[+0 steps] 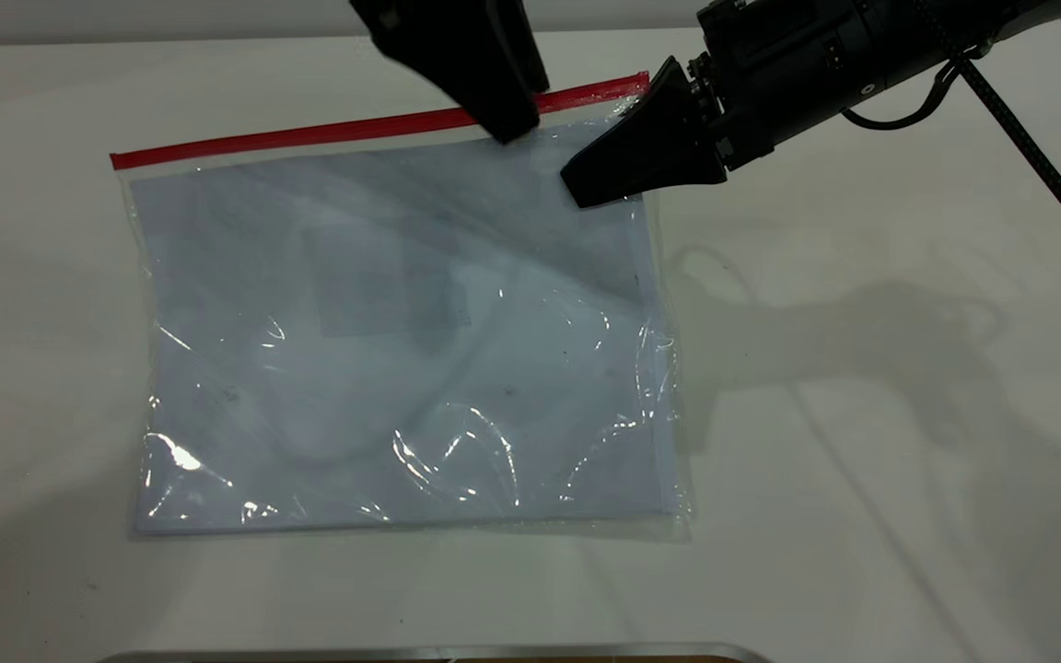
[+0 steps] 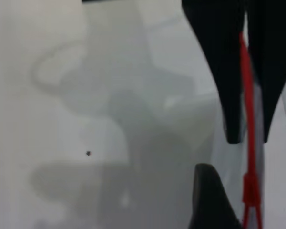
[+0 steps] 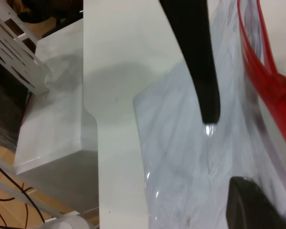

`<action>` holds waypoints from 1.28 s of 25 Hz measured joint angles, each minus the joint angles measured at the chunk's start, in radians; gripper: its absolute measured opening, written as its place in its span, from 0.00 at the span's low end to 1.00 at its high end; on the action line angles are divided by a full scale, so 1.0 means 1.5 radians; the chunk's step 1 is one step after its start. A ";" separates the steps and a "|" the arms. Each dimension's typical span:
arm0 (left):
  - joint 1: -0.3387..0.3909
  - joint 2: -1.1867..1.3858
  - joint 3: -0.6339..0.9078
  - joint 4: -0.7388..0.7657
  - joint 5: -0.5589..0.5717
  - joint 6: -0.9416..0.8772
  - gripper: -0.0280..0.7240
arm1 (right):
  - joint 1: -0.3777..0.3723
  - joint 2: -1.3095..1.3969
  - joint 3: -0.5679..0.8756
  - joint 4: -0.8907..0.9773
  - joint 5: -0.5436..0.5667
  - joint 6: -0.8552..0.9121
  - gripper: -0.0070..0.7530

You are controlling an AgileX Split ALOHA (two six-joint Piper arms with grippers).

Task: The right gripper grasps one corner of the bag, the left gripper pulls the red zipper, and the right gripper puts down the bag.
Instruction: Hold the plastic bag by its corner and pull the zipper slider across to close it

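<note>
Clear bag point(image 1: 402, 341) is held with its zipper edge raised off the white table point(image 1: 862, 414), paper sheets inside, red zipper point(image 1: 309, 135) along its far edge. Left gripper point(image 2: 248, 138) sits over the zipper, fingers point(image 2: 229, 95) wide apart with the red strip running in the gap between them; contact cannot be told. The small red slider point(image 2: 251, 186) sits just past the left fingertips. Right gripper point(image 1: 627, 157) is at the corner of the bag point(image 1: 632, 92) by the zipper end, fingers shut on the thin plastic.
</note>
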 joint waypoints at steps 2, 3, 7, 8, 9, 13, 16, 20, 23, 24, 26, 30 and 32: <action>0.000 0.001 0.000 -0.002 0.000 0.006 0.68 | 0.000 0.000 0.000 0.001 0.000 0.000 0.05; 0.000 0.001 0.000 -0.008 0.000 0.011 0.68 | 0.000 0.000 0.000 0.001 0.000 0.000 0.05; 0.000 0.001 0.000 -0.029 0.000 0.035 0.68 | 0.000 0.000 0.000 0.001 0.000 0.000 0.05; 0.000 0.001 -0.001 -0.031 0.000 0.037 0.67 | 0.000 0.000 0.000 0.001 0.000 0.000 0.05; 0.000 0.001 -0.001 -0.032 0.000 0.039 0.65 | 0.000 0.000 0.000 0.001 0.000 0.000 0.05; 0.000 0.001 -0.001 -0.032 0.000 0.044 0.55 | 0.000 0.000 0.000 0.002 0.001 0.000 0.05; 0.000 0.001 -0.001 -0.032 0.000 0.044 0.43 | 0.000 0.000 0.000 0.002 0.001 0.000 0.05; 0.000 0.001 -0.001 -0.032 0.000 0.044 0.30 | 0.000 0.000 0.000 0.002 0.001 0.000 0.05; 0.000 0.001 -0.001 -0.032 -0.001 0.044 0.20 | 0.000 0.000 0.000 0.002 0.001 0.000 0.05; 0.000 0.001 -0.001 -0.028 -0.001 0.044 0.18 | 0.000 0.000 0.000 0.002 0.001 0.000 0.05; 0.000 0.001 -0.001 -0.024 -0.001 0.044 0.12 | 0.000 0.000 0.000 0.002 0.001 0.000 0.05; -0.001 0.001 -0.001 -0.019 0.000 0.044 0.10 | 0.000 0.000 0.001 0.003 0.000 0.000 0.05; -0.001 0.001 -0.001 -0.019 -0.001 0.044 0.10 | 0.000 0.000 0.001 0.003 0.000 0.003 0.05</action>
